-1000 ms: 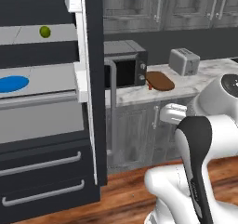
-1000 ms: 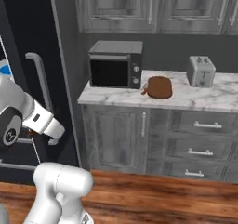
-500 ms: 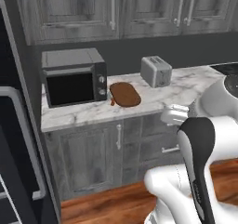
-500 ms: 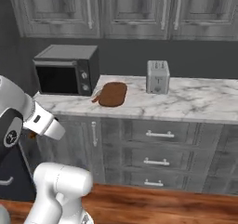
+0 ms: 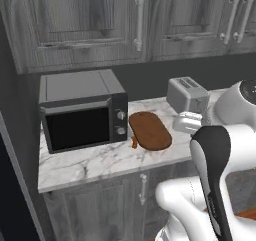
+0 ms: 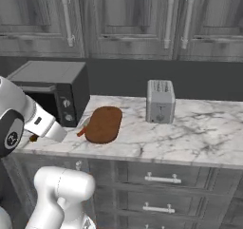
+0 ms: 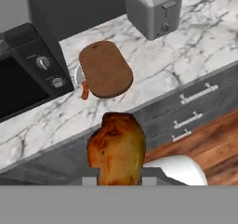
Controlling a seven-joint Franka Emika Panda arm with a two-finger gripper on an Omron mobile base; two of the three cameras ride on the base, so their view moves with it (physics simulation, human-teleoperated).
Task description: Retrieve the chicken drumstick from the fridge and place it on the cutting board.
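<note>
You've got a white-grey marble counter (image 6: 190, 133) on grey drawer cabinets. Directly on it, left to right in the right base view: black microwave (image 6: 52, 92) at the counter's left end, cutting board (image 6: 103, 123) just beside it, silver toaster (image 6: 160, 101) further right, near the back wall. Board lies flat, bare on top. A knife with an orange-red (image 7: 84, 91) handle sits on the marble at the board's front-left edge.
</note>
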